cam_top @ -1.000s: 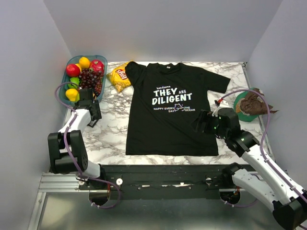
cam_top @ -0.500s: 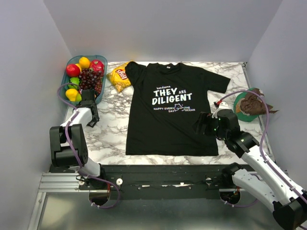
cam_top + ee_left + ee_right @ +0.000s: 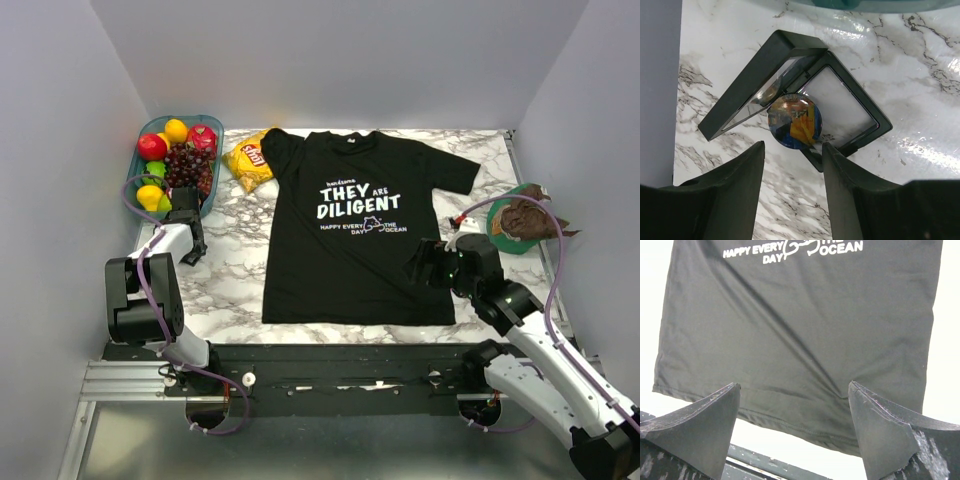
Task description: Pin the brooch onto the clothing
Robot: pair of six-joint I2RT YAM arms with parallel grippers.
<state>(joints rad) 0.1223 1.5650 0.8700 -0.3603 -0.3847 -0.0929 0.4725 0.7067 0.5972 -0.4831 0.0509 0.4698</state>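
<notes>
Just beyond left claw (image 3: 793,148): brooch (image 3: 795,121)

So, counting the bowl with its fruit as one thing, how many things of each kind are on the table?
T-shirt: 1
Brooch: 1
Black case: 1
Snack bag: 1
Fruit bowl: 1
Green plate: 1
Brown item on the plate: 1
Total: 7
</notes>
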